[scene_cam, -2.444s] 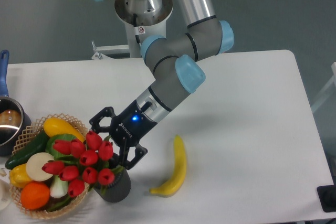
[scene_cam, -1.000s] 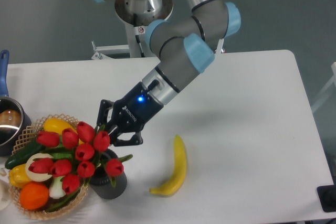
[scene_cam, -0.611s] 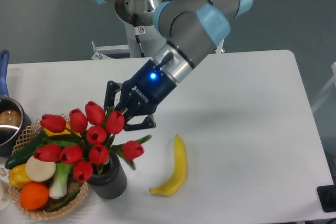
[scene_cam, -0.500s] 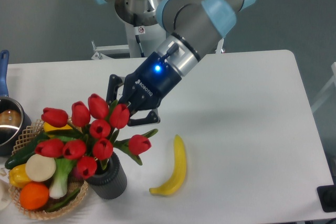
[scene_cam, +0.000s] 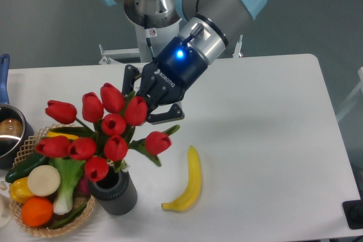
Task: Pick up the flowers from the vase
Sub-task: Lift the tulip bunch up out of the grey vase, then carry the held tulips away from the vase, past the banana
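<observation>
1. Camera view: the gripper (scene_cam: 148, 99) was clenched on the flowers (scene_cam: 106, 130), holding the bunch above the vase (scene_cam: 114, 192).
2. The vase stood on the table (scene_cam: 261, 140) beside the basket (scene_cam: 34, 228), near a banana (scene_cam: 187, 182).

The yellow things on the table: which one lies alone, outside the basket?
The banana. It lies alone on the bare white table, right of the vase. The other yellow pieces sit inside the wicker basket at the left edge.
</observation>
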